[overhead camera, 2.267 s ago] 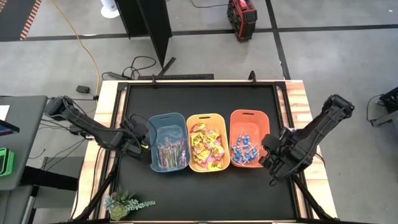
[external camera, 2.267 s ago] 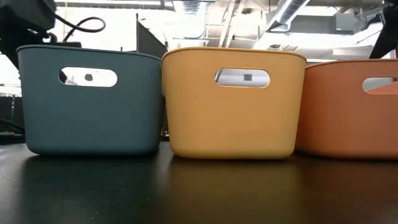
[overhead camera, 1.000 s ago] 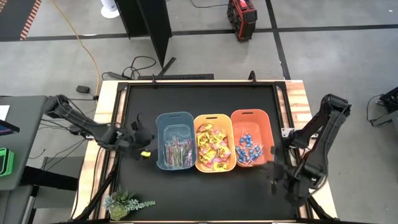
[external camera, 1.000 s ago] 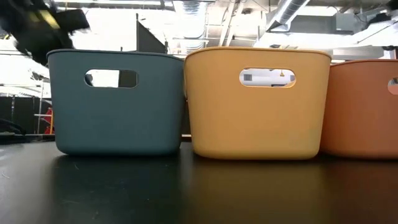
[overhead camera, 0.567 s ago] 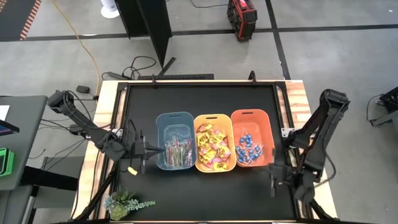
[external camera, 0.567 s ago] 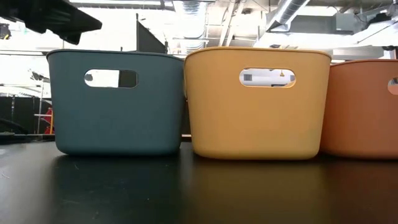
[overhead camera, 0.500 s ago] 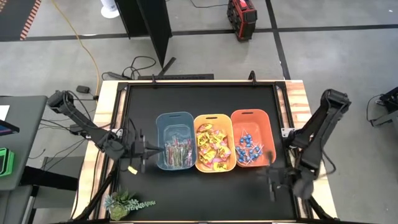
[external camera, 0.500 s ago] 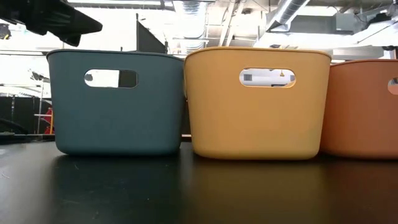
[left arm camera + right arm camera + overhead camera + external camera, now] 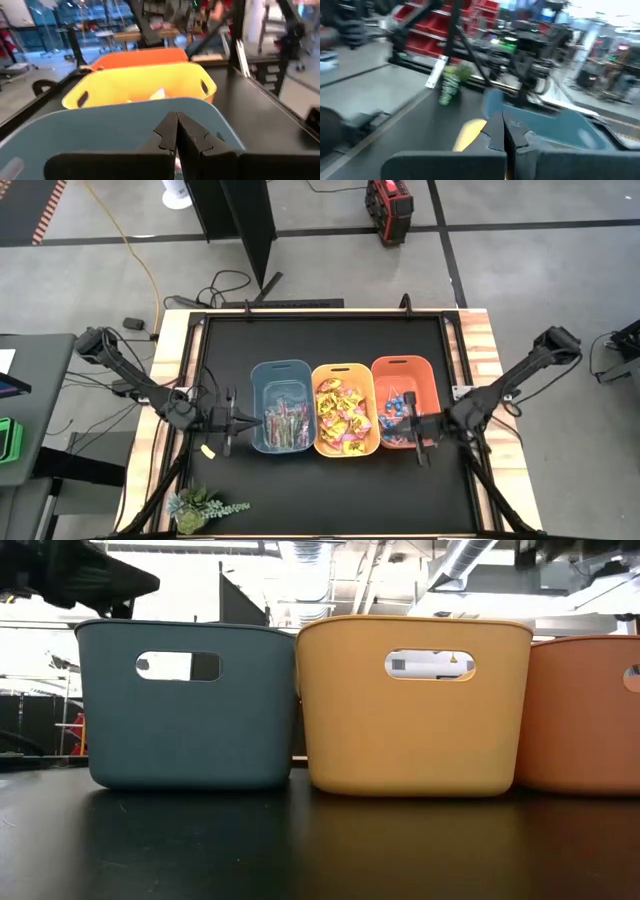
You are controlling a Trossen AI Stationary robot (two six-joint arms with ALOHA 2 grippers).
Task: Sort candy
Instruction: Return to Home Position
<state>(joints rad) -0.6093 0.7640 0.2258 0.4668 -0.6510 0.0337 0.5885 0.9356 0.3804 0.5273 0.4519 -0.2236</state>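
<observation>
High view: left claw [image 9: 228, 423] by blue bin [image 9: 280, 364], right claw [image 9: 420, 432] at orange bin [image 9: 400, 361]; both closed, empty

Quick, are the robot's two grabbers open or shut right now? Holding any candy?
Left gripper: jaws shut, holding nothing, beside the blue bin.
Right gripper: jaws shut, holding nothing, by the orange bin.

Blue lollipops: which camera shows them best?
The high view: it looks down into the orange bin, where the blue lollipops lie. The low view shows only that bin's outer wall, the left wrist view only its rim; the right wrist view misses them.
</observation>
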